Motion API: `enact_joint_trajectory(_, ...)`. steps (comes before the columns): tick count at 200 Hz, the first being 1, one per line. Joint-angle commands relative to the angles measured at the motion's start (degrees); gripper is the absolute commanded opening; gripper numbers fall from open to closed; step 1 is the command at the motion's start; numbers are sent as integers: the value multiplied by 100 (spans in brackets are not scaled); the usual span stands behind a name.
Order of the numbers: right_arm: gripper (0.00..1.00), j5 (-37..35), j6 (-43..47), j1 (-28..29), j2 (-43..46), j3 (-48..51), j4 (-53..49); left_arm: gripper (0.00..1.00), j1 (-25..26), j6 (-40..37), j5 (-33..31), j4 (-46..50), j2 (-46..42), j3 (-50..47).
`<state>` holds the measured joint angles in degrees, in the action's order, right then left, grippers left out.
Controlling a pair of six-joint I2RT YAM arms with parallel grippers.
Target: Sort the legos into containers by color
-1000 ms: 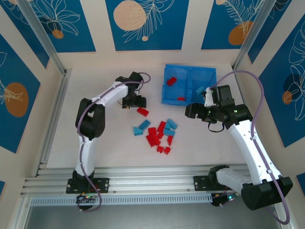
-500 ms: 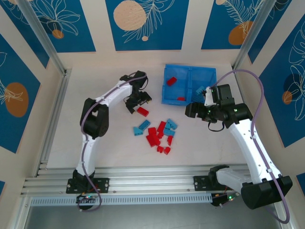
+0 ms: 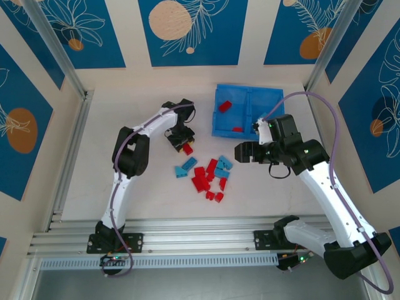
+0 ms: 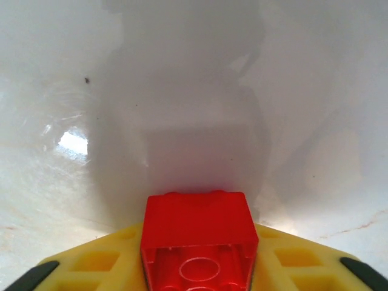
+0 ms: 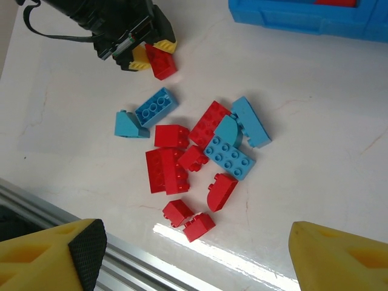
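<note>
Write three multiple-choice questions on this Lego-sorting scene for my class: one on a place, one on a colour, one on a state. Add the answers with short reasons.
1. Where does the loose pile of legos lie?
A. On the table, on the near side of the tray
B. Inside the tray
C. Beyond the tray's far edge

2. What colour is the brick in the left gripper?
A. Light blue
B. Red
C. Green

3. How is the right gripper?
A. Shut on a blue brick
B. Open, holding nothing
C. Shut on the tray's wall

Answers:
1 A: the top view shows the pile on the table, closer to the arms than the tray.
2 B: the left wrist view shows a red brick clamped in that gripper.
3 B: its yellow fingers stand wide apart above the pile.
</note>
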<state>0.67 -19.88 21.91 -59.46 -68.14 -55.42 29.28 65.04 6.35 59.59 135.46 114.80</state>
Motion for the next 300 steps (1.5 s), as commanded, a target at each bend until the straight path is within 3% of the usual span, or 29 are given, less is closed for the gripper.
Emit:
enact_joint_trajectory(1,81,155,215,146,-30,-14,262,33,7,-278,-35,299,-112,-49)
enact_joint_trajectory(42,81,328,197,290,34,83,824,30,15,-895,-267,314,-782,381)
enact_joint_trajectory(79,81,-539,-334,279,223,328,1271,29,335,-1629,-544,-376,-1194,1335)
enact_joint_trajectory(149,81,-1117,-576,254,289,278,1068,30,1064,-3085,-719,-1571,545,3623)
enact_joint_trajectory(196,81,-1151,-845,261,665,375,798,26,1239,-3072,-1189,-2722,1385,4035)
enact_joint_trajectory(236,81,-1209,-907,276,874,380,781,37,1258,-3071,-1730,-2870,1790,4464)
enact_joint_trajectory(263,81,-1243,-860,287,927,345,677,61,1260,-3112,-1685,-2770,1675,4468)
enact_joint_trajectory(300,81,-1271,-778,300,1008,440,646,68,1265,-3524,-1579,-2499,966,4445)
